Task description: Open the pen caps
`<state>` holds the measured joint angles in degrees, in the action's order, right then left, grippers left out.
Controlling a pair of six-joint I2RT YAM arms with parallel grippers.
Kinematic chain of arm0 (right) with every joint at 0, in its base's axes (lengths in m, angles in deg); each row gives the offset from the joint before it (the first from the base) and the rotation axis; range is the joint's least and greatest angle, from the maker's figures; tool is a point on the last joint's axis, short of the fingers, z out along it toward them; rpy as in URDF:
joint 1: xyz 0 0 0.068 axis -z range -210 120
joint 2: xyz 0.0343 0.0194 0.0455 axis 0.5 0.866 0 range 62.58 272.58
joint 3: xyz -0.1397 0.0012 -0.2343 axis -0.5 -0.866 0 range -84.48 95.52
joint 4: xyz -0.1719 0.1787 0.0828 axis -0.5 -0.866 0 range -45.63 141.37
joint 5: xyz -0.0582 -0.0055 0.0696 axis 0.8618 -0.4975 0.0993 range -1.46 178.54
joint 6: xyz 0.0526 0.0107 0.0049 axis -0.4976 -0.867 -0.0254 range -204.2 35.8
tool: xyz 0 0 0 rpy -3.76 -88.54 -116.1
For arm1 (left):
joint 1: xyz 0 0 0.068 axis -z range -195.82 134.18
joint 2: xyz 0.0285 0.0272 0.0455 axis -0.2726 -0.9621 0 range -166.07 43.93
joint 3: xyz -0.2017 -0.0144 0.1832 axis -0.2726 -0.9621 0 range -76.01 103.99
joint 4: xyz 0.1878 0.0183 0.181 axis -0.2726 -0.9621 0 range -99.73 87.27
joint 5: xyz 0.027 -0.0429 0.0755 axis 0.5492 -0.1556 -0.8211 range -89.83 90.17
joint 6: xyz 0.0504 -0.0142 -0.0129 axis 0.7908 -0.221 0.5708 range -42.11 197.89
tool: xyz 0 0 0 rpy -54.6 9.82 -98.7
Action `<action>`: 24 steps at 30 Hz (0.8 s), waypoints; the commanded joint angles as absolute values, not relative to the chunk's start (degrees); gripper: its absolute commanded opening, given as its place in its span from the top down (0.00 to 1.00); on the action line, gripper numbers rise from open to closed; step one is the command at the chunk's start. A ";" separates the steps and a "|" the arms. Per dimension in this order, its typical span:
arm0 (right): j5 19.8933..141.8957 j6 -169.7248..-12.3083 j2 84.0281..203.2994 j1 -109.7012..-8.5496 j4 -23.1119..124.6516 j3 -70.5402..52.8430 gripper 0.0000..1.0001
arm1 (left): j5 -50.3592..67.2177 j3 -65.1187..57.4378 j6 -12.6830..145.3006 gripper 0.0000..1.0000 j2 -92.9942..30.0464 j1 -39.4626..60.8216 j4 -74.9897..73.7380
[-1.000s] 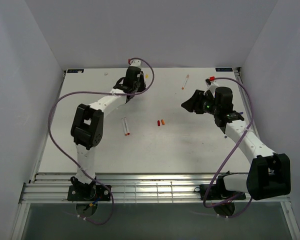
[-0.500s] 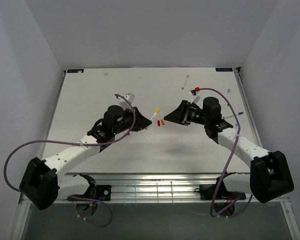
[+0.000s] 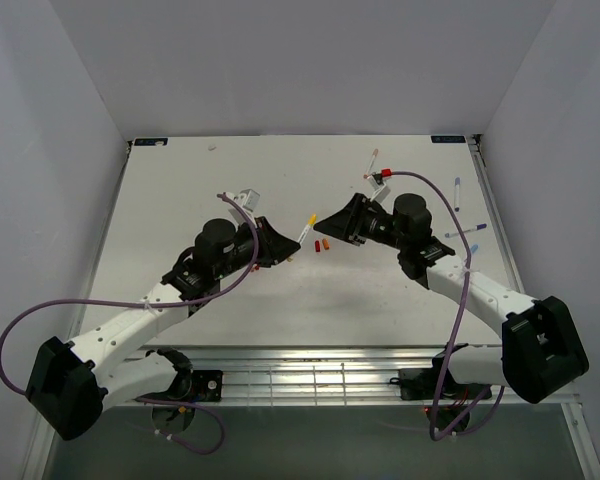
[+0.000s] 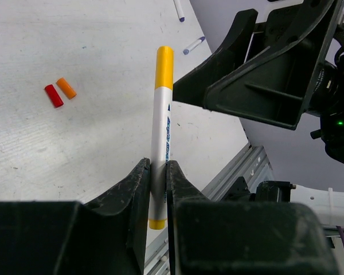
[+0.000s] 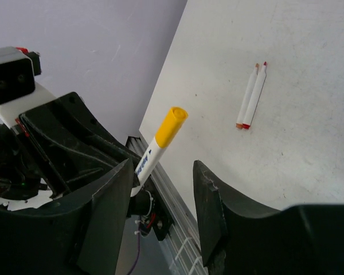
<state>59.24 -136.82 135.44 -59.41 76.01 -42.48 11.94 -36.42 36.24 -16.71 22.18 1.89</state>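
Yellow pen cap point(image 4: 164, 67) tops a white pen barrel point(image 4: 160, 132) held up above the table point(image 3: 180, 190), between the two arms. The left gripper point(image 4: 156, 166) pinches the barrel near its lower end. The right gripper point(image 5: 162, 169) is spread, its tips just short of the cap. Uncapping looks about to start: I'd say the right claw must slide on along the pen, clamp, then pull straight off. The pen's long axis runs from claw to claw, cap end toward the right one.

Links: left arm point(image 3: 120, 335) and right arm point(image 3: 480, 292), white tubes.
Joints: blocky black housings point(image 3: 65, 375).
Cables point(image 3: 40, 305): purple, looping off each arm.
Ends: left gripper point(image 4: 157, 166) and right gripper point(image 5: 161, 166), matte black wedges.
Indicator: green light point(image 4: 339, 122) on the right wrist.
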 commanded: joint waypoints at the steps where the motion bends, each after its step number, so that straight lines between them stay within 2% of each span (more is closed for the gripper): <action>1: 62.69 -139.48 135.79 -59.97 82.47 -41.86 0.49 | 11.42 -37.16 35.88 1.00 -15.66 22.41 1.75; 14: 62.17 -145.63 142.30 -60.14 89.49 -40.45 0.53 | 11.68 -36.63 36.58 1.00 -16.18 22.68 1.49; 24: 60.76 -149.94 146.34 -61.20 95.91 -40.80 0.67 | 11.33 -36.90 36.76 1.00 -17.06 22.94 1.84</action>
